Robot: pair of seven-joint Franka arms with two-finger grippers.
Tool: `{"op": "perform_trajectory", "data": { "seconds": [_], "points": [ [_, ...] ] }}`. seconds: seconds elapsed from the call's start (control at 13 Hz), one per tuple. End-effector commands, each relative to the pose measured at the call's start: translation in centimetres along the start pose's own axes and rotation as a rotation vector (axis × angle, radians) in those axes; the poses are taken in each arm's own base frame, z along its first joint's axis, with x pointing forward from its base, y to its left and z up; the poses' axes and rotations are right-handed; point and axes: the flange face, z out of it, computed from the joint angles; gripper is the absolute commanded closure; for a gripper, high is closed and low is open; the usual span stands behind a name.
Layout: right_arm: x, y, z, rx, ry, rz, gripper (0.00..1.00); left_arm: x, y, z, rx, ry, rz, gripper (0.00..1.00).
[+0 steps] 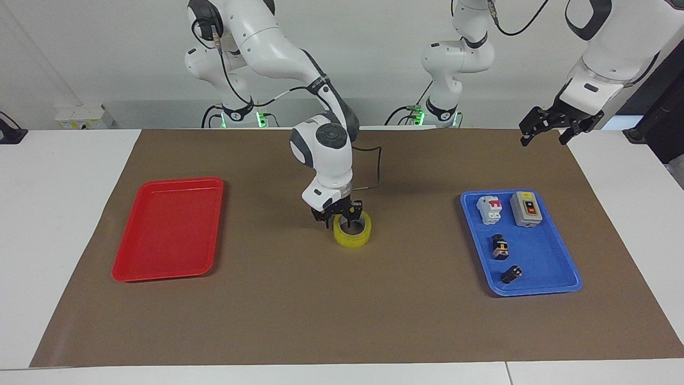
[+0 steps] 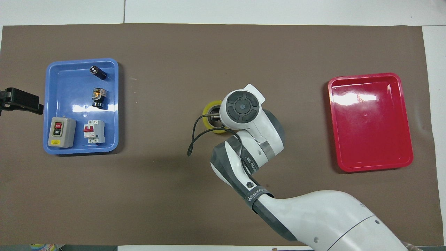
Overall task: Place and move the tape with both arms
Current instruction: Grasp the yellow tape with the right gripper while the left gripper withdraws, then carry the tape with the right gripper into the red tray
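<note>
A white desk (image 1: pixel 64 214) under a plain white wall carries a wide brown paper mat (image 1: pixel 342 310), with bare mat along the edge farthest from the robots. At the mat's middle lies the ring-shaped roll of translucent yellow tape (image 1: pixel 352 231), flat on the mat. The right gripper (image 1: pixel 340 214) is down on the roll's rim nearest the red tray; whether its jaws are clamped on the rim cannot be told, and from overhead the arm's wrist hides most of the roll. A shallow red plastic tray (image 1: pixel 168 230) sits toward the right arm's end, a blue plastic tray (image 1: pixel 534 256) of small electrical switches toward the left arm's end, with open mat between each and the tape. The left gripper (image 1: pixel 549 124) hangs over the mat's side edge, jaws apart.
</note>
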Motion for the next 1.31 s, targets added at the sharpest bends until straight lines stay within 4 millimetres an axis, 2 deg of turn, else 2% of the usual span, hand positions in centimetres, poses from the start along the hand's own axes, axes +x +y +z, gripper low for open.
{"op": "perform_trajectory", "data": {
  "seconds": [0.0,0.23,0.31,0.46,0.54,0.69,0.85,0.92,1.0,1.08,1.23],
  "points": [
    [0.0,0.7,-0.2,-0.002,0.015,0.001,1.0,-0.6,0.1,-0.3,0.012,0.004,0.002,0.0],
    [0.7,1.1,-0.8,-0.011,0.008,0.005,1.0,-0.6,0.6,0.1,-0.026,0.009,0.006,0.0],
    [1.5,1.8,-1.7,-0.035,-0.018,-0.015,1.0,-0.5,0.6,0.1,-0.026,0.012,0.014,0.0],
    [4.3,4.5,-4.7,-0.088,-0.074,-0.095,1.0,-0.6,0.4,0.1,-0.027,0.011,0.008,0.0],
    [5.2,6.9,-5.1,-0.106,-0.092,-0.113,1.0,-0.7,0.2,0.2,-0.025,-0.001,0.003,0.0],
    [6.7,13.0,-7.8,-0.109,-0.119,-0.15,1.0,-0.6,-0.4,0.1,-0.026,0.006,-0.009,0.0],
    [7.2,19.4,-10.1,-0.106,-0.142,-0.175,1.0,-0.7,-0.4,0.1,-0.026,0.003,-0.009,0.0],
    [6.6,22.6,-10.5,-0.103,-0.157,-0.198,1.0,-0.7,-0.4,0.1,-0.026,0.003,-0.008,0.0],
    [5.4,25.7,-10.2,-0.098,-0.182,-0.244,1.0,-0.7,-0.3,0.1,-0.026,0.003,-0.006,0.0],
    [5.0,29.0,-9.8,-0.091,-0.191,-0.257,1.0,-0.7,-0.3,0.1,-0.026,0.003,-0.006,0.0],
    [5.4,36.3,-9.6,-0.071,-0.196,-0.277,1.0,-0.7,-0.4,0.1,-0.026,0.003,-0.009,0.0]
  ]
}}
